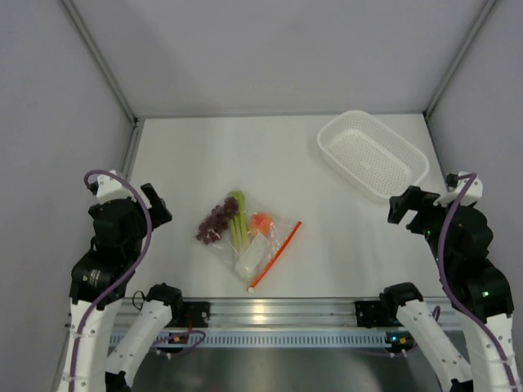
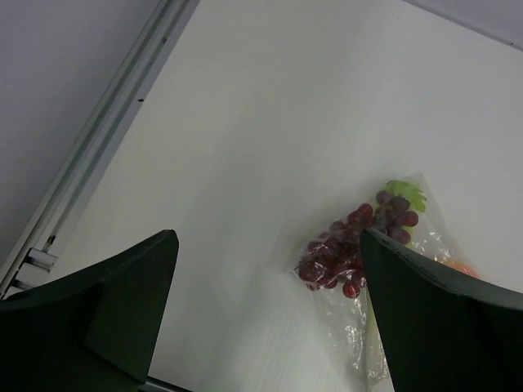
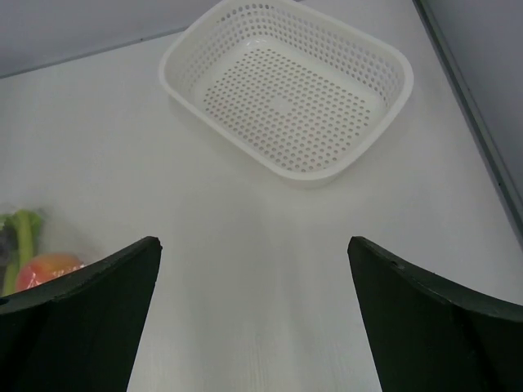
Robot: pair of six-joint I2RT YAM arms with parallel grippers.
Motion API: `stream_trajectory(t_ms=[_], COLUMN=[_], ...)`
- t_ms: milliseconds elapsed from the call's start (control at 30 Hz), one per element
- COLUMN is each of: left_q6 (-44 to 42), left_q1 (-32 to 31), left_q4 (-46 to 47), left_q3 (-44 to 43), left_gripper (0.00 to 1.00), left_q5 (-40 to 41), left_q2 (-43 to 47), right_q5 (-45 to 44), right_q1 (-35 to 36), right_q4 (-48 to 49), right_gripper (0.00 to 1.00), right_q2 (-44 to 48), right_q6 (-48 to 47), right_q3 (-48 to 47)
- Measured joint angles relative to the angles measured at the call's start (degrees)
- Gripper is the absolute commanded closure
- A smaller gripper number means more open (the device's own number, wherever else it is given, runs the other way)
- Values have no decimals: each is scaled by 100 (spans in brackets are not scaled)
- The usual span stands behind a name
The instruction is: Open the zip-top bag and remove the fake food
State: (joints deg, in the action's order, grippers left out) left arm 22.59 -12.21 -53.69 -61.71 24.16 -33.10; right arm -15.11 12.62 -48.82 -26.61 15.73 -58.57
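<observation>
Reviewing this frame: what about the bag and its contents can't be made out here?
Top view: whether the zipper strip is sealed; too small.
Left wrist: the gripper's finger hides most of the zip-top bag; zipper unseen.
Right wrist: only orange fruit and green stalk show, cut by the left edge.

White table [image 1: 188, 163] carries zip-top bag [image 1: 274, 237] and basket [image 1: 372, 155].

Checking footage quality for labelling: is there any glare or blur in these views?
Top view: a bright glare spot on the metal rail, even light elsewhere. Left wrist: grapes sharp, near jaws dark and soft. Right wrist: basket crisp, faint shadow beneath.
</observation>
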Motion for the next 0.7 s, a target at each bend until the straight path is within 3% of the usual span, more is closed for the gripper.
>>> stream_trajectory(t_ms=[267,500,600,700], left_q6=[101,330,474,649], left_q1=[0,-31,-286,-984], left_q4=[2,13,9,7], left_q3=[-42,-153,-153,-170], left_gripper=[1,3,4,4], left_q5=[142,-144,-57,291], left_q2=[-326,-1696,-2210,-2566], right_q5=[555,1163,1298,1362], right_q1=[0,0,2,0], right_q4=[245,522,621,686], right_gripper=[1,1,1,1], right_q2=[122,120,76,42], right_q6=[245,400,400,391], right_q3=[398,789,846,918])
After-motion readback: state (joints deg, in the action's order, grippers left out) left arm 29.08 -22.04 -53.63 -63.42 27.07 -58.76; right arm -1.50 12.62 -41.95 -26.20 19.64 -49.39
